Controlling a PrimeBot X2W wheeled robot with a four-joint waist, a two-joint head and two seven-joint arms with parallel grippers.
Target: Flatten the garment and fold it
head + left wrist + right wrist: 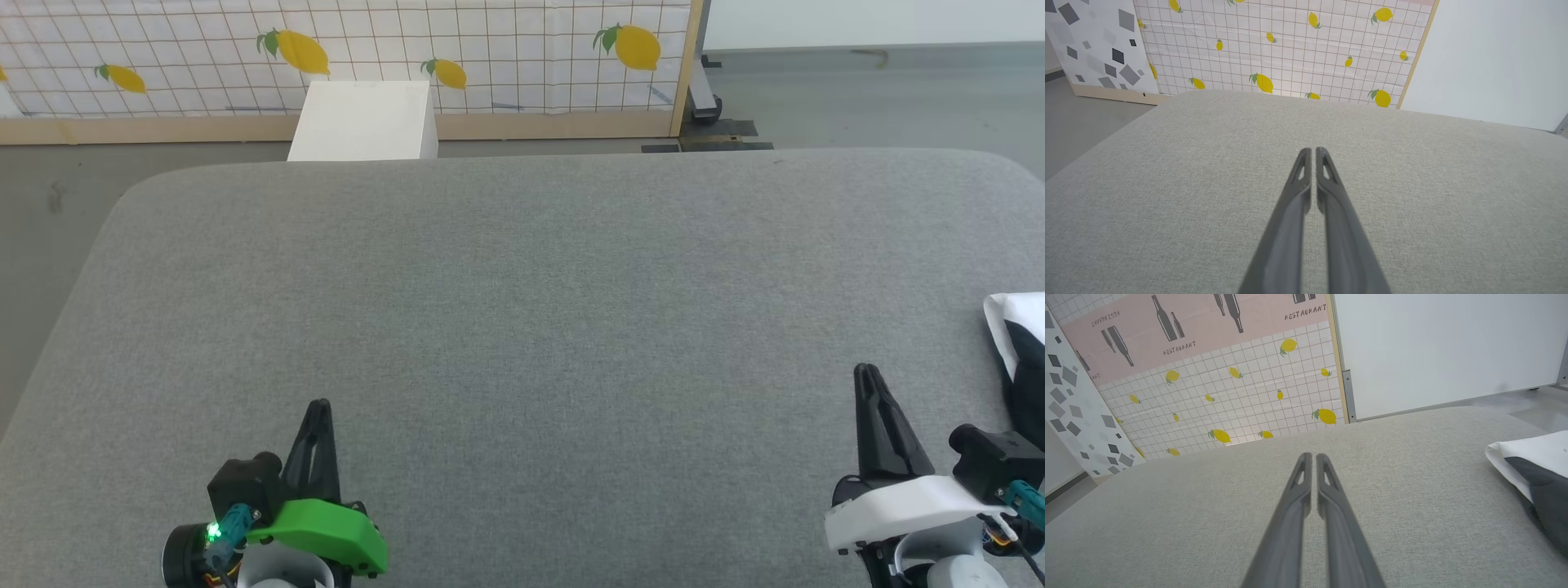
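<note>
The soft, limp black-and-white colour-blocked shirt likely pinches best at its white edge; left end effector and right end effector are pressed together, empty.

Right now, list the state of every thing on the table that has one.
garment: heaped on the grey table, not spread flat, unheld.
left gripper: shut, empty.
right gripper: shut, empty, left of the garment, not touching it.
</note>
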